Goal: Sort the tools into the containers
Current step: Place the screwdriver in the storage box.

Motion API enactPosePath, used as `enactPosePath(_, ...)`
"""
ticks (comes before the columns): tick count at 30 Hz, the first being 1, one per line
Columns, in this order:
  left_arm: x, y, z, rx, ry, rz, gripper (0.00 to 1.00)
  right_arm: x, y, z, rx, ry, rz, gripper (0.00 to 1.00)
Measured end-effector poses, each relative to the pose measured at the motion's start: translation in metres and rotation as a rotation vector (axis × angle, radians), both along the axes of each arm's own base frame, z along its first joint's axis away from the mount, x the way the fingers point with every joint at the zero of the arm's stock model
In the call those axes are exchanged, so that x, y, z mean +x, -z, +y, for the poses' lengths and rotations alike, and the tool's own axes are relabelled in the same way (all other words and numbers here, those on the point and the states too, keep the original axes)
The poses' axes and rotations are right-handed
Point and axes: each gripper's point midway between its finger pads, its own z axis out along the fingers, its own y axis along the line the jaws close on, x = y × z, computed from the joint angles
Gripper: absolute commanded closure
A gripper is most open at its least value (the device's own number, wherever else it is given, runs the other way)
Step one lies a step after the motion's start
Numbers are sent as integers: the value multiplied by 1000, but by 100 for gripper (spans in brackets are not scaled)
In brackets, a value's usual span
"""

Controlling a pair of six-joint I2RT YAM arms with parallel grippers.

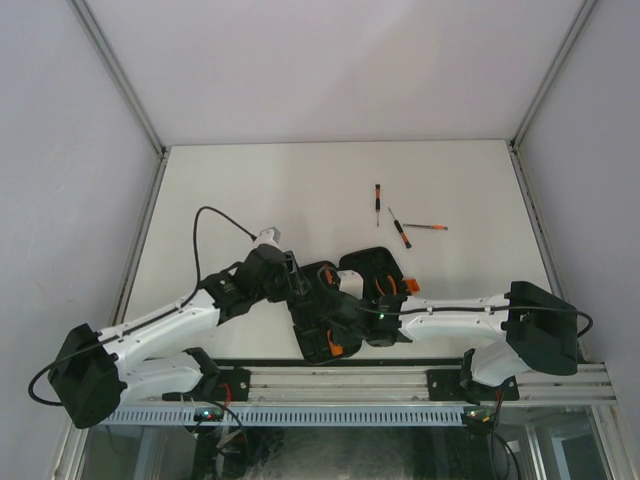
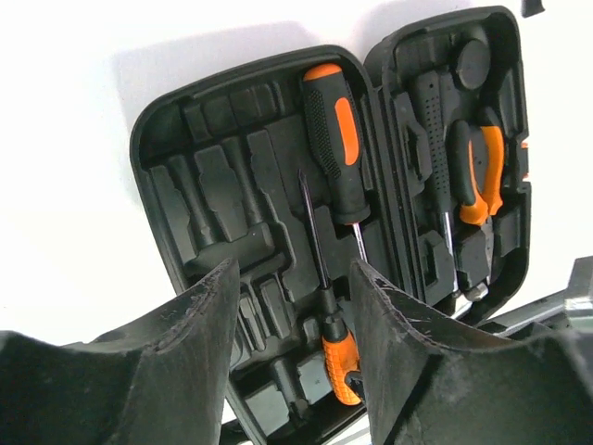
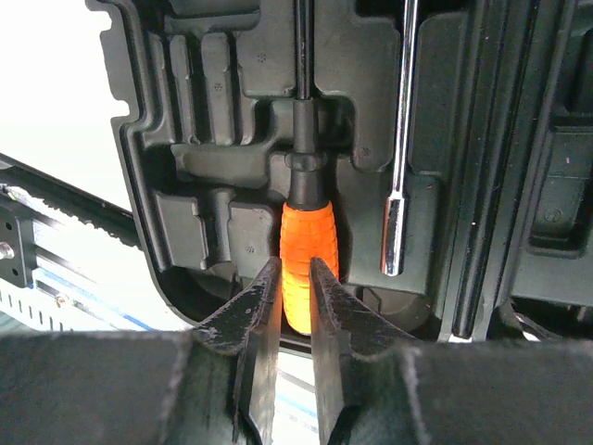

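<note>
I held the left gripper (image 2: 295,269) open over the case (image 2: 185,185). The right gripper (image 3: 295,267) was nearly closed, empty. Loose screwdrivers (image 1: 401,233) lay at its one o'clock.

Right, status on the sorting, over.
Left claw open above black plastic clamshell tool case. Right claw nearly shut over small orange-handled screwdriver seated in case. Three thin screwdrivers loose on white table. Nothing blocking.
</note>
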Motion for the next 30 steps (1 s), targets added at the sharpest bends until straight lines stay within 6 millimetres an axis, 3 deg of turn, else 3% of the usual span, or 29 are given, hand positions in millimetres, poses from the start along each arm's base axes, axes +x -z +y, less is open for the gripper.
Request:
enactPosePath(6, -4, 13, -7, 25, 14, 52, 51, 0, 0, -1, 12, 15, 1, 83)
enactPosePath(15, -1, 10, -18, 29, 29, 63, 54, 0, 1, -1, 13, 22, 3, 84)
enactPosePath(20, -1, 9, -11, 52, 10, 52, 53, 0, -1, -1, 16, 16, 2, 81)
enactPosePath(27, 7, -24, 8, -12, -29, -66, 53, 5, -12, -2, 27, -15, -18, 80)
enactPosePath(30, 7, -24, 21, -16, -44, -94, 53, 16, -24, 3, 50, -12, -38, 81)
